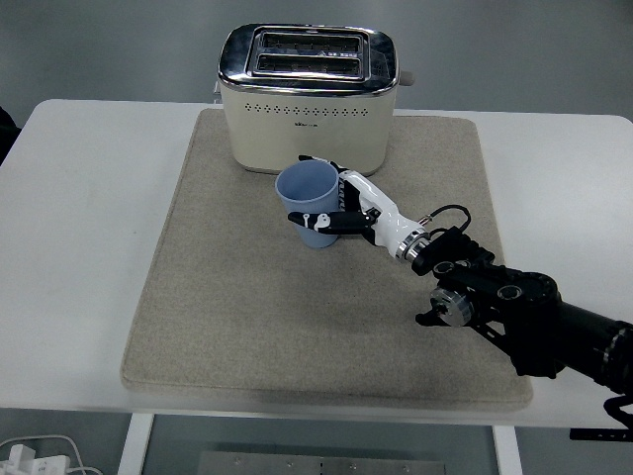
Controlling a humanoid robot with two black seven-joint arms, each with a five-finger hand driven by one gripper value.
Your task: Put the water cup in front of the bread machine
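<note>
Blue water cup (309, 205) stood upright on beige mat (237, 317), just in front of cream toaster (309, 94). Right hand (341, 205) around it, fingers open. Placement seemingly done; withdrawal left.

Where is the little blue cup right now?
In the head view, the light blue plastic cup stands upright near the middle of the beige mat, just in front of the cream toaster, with the robot's white right hand open around it.
</note>
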